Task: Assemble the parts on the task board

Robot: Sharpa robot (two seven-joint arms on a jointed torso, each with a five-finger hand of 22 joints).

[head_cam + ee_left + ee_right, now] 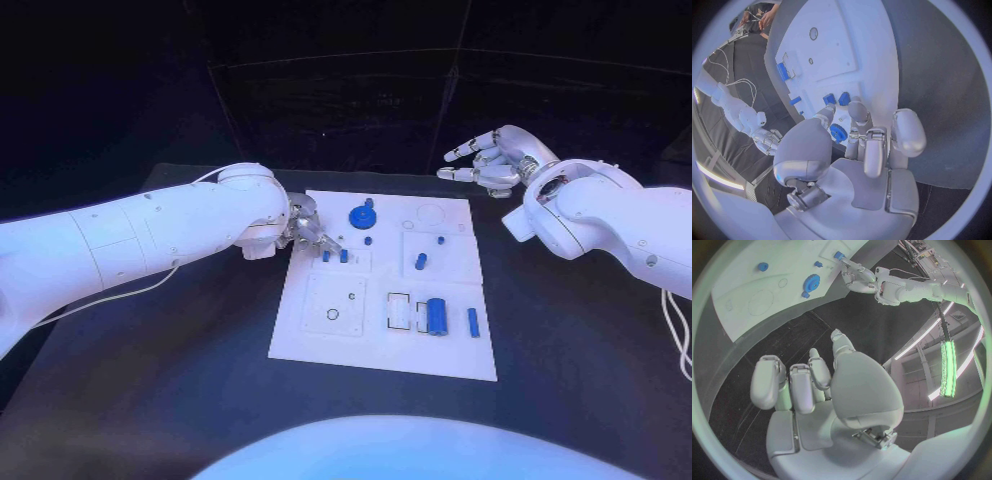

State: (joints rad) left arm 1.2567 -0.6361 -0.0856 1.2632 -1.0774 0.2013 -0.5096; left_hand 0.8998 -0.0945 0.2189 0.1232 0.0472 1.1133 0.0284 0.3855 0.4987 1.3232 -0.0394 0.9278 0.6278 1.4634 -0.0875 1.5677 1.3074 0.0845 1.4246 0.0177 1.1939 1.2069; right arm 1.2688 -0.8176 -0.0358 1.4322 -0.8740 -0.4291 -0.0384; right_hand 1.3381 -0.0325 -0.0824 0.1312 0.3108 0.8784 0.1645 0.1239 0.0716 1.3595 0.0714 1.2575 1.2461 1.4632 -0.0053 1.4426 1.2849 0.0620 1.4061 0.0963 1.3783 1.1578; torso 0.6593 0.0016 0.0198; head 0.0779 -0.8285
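The white task board [332, 340] lies mid-table. My left hand [306, 228] hovers over its far left corner, fingers apart, fingertips [856, 107] just short of two small blue pieces [335, 256] [836, 98]; I see nothing in its grip. A blue gear [362, 215] [838, 132] [811, 282] sits beside that hand. A blue peg [421, 262] stands mid-board, and a blue cylinder [436, 315] and thin blue bar [473, 321] lie near the front right. My right hand [490, 160] [807, 385] is raised past the board's far right corner, fingers apart and holding nothing.
Two tiny blue pieces [369, 240] [440, 240] rest on the far half of the board. A round recess [431, 214] lies at the far right and a square plate with a small hole [333, 305] at the front left. Black table [173, 370] surrounds the board.
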